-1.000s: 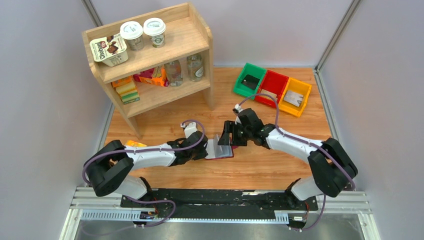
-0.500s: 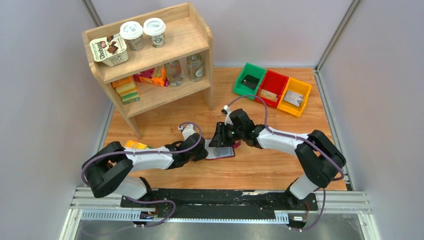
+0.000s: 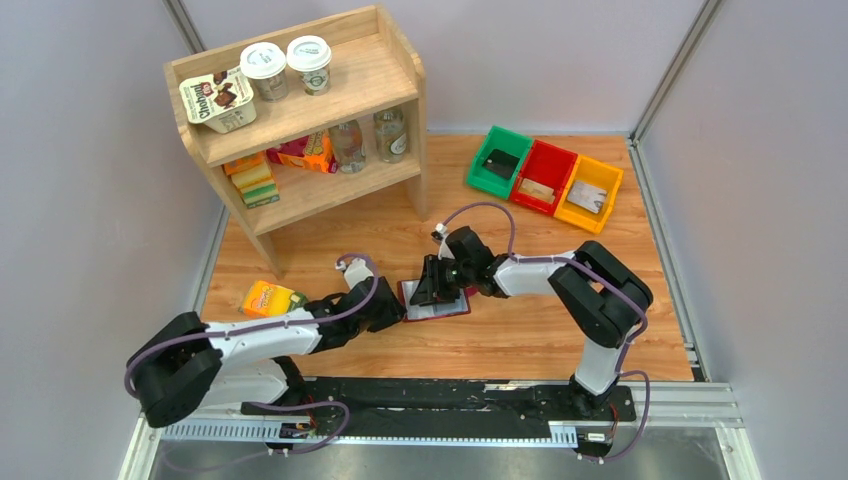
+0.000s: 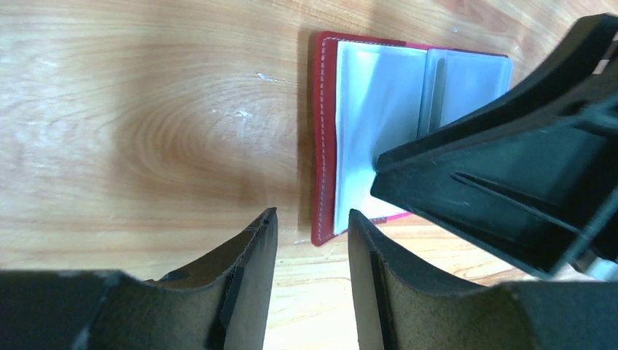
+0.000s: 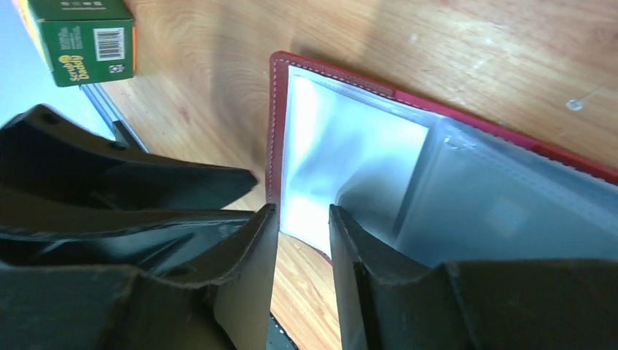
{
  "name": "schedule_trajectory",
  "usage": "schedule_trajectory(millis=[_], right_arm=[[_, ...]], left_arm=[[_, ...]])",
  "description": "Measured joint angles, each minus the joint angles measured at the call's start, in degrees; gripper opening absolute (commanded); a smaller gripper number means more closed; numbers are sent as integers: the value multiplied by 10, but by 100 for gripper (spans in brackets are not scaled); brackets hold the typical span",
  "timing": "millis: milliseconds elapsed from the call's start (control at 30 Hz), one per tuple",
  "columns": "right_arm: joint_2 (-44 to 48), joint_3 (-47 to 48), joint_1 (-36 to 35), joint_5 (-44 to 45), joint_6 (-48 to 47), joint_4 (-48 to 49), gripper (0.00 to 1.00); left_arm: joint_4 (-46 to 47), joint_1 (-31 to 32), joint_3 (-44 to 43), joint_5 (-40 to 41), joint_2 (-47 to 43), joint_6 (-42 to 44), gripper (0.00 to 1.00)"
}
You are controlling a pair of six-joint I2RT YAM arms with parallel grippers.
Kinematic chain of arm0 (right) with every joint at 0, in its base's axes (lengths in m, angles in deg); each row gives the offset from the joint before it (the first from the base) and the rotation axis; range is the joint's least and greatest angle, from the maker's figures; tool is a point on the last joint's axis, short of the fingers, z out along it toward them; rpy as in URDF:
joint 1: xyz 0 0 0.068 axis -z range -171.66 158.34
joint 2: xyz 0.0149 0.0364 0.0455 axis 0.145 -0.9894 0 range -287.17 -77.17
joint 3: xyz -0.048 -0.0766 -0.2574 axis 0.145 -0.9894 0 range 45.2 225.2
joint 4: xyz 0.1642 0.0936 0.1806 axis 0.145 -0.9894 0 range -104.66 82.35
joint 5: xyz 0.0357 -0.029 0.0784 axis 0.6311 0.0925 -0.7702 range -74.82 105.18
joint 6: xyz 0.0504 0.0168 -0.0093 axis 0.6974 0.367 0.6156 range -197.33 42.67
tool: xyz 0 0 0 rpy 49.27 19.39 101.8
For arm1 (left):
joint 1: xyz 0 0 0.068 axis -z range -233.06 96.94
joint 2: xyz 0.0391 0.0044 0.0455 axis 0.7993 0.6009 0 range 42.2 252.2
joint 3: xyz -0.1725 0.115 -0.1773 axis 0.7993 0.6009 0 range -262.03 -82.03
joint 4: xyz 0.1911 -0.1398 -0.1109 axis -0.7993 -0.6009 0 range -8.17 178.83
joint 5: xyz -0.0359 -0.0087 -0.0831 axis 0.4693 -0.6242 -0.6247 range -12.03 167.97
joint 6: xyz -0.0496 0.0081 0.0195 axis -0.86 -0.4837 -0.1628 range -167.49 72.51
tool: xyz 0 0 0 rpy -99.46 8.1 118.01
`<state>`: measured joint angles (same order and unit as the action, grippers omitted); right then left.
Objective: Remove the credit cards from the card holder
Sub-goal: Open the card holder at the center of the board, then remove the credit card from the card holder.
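Observation:
The maroon card holder (image 3: 440, 303) lies open and flat on the wood table, its grey clear sleeves (image 4: 379, 109) facing up. It also shows in the right wrist view (image 5: 275, 131). No card shows clearly in the sleeves. My left gripper (image 3: 393, 311) is open and empty just off the holder's left edge (image 4: 312, 219). My right gripper (image 3: 425, 287) is open, low over the holder's left page, with its fingertips at the sleeve's near edge (image 5: 302, 211). A black card (image 3: 500, 161) lies in the green bin, and greyish cards lie in the red bin (image 3: 537, 188) and the yellow bin (image 3: 588, 197).
A wooden shelf (image 3: 300, 120) with cups, bottles and boxes stands at the back left. The three bins (image 3: 545, 178) sit at the back right. An orange and green sponge box (image 3: 268, 298) lies left of the left gripper and shows in the right wrist view (image 5: 80, 36).
My right gripper has moved left and down onto the holder. My left gripper has drawn back to the left off the holder. The raised sleeve now lies flat.

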<state>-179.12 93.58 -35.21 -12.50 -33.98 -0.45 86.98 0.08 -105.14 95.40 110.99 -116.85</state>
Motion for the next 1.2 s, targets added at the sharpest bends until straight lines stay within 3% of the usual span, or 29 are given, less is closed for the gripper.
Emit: schedule_trajectory(millis=[100, 333, 500, 700, 967, 1200], right_arm=[[-13, 0, 0, -1, 4, 0, 36], [-14, 7, 0, 2, 3, -7, 19], [-4, 7, 0, 22, 3, -17, 9], [27, 7, 0, 57, 3, -32, 5], [53, 7, 0, 97, -2, -56, 7], [105, 4, 0, 162, -21, -119, 30]], left_arm=[[-33, 0, 3, 9, -44, 1, 49], [-44, 0, 3, 22, -119, 17, 40], [-26, 0, -12, 19, -76, 31, 31], [15, 0, -39, 3, 1, 40, 29], [34, 0, -58, -11, 62, 42, 28], [26, 0, -60, -15, 82, 35, 28]])
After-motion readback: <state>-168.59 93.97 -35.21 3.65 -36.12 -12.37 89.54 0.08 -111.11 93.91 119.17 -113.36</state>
